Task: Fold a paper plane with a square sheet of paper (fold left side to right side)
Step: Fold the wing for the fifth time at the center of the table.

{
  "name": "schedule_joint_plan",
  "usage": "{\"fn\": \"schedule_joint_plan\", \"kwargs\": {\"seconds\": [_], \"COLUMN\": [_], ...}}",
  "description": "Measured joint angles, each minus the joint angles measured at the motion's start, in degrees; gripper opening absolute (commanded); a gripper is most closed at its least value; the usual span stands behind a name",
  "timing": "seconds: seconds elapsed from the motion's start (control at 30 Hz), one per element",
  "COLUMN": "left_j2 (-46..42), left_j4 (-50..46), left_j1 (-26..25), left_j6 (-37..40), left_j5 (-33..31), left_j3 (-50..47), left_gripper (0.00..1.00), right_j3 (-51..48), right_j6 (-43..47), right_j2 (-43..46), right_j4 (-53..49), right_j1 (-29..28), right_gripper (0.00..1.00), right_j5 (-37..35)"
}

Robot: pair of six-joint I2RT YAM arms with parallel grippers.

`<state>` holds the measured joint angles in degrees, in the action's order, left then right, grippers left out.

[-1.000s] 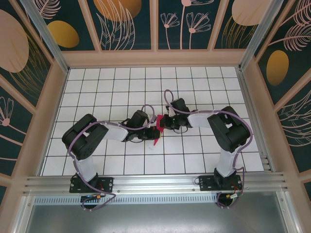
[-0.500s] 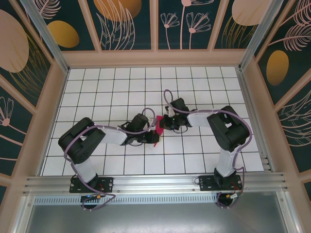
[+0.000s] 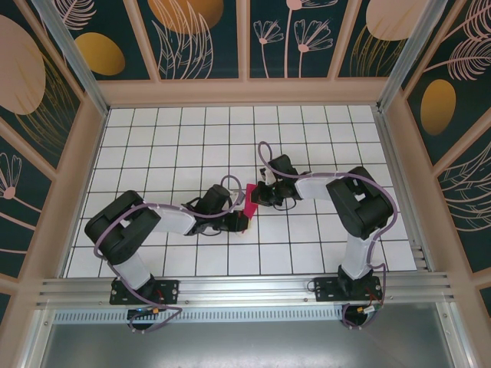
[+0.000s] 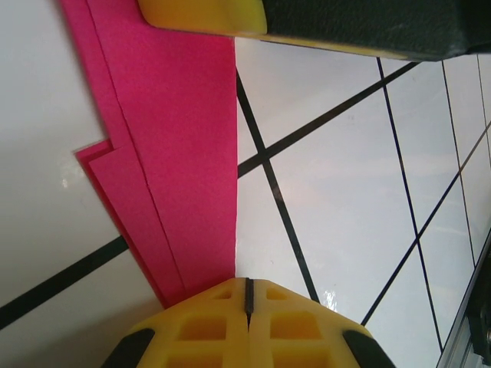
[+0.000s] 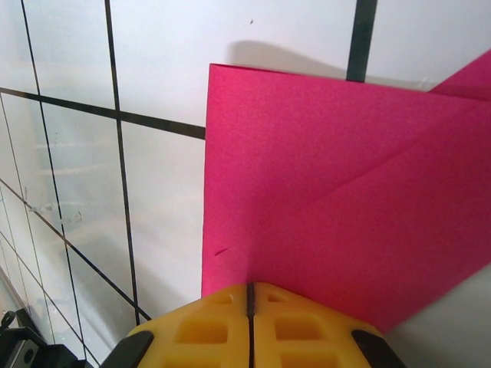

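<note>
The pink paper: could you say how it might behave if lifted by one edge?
Probably floppy: the pink paper looks thin. Its stacked folds may stiffen it. Likely light, so it could slide on the glossy table.

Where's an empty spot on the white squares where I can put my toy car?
The far rows of the table, up to the back wall, are bare. So are the near tiles by the metal rail, between the left arm and right arm. The middle is crowded: the left tool and right tool meet at the pink paper there.
</note>
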<state>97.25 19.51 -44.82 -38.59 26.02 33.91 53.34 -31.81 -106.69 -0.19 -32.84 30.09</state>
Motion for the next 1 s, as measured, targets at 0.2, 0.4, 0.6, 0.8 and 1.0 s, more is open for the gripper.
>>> {"fn": "schedule_joint_plan", "kwargs": {"seconds": [0.2,0.4,0.6,0.8,1.0], "left_j2": [-2.4,-4.3,-6.2,-11.1,-17.4], "left_j4": [0.1,-0.2,-1.6,-11.4,-19.5], "left_j1": [-0.5,-0.8,-1.1,-2.2,-0.2], "left_j6": [-0.1,-0.6,-0.7,-1.4,-2.2], "left_j5": [0.0,0.1,0.2,1.0,2.2], "left_j3": [-2.6,-4.6,-5.8,-6.0,-3.7], "left_gripper": [0.05,0.05,0.03,0.01,0.07], "right_j3": [0.1,0.2,0.2,0.3,0.3], "right_j6": [0.2,0.2,0.2,0.3,0.3], "right_j2": [-0.2,-0.3,-0.3,-0.3,-0.3], "right_j4": [-0.3,-0.3,-0.3,0.3,0.5], "right_j1": [0.2,0.3,0.3,1.3,1.4], "right_gripper": [0.09,0.09,0.09,0.09,0.09], "right_j5": [0.5,1.0,1.0,0.0,-0.2]}}
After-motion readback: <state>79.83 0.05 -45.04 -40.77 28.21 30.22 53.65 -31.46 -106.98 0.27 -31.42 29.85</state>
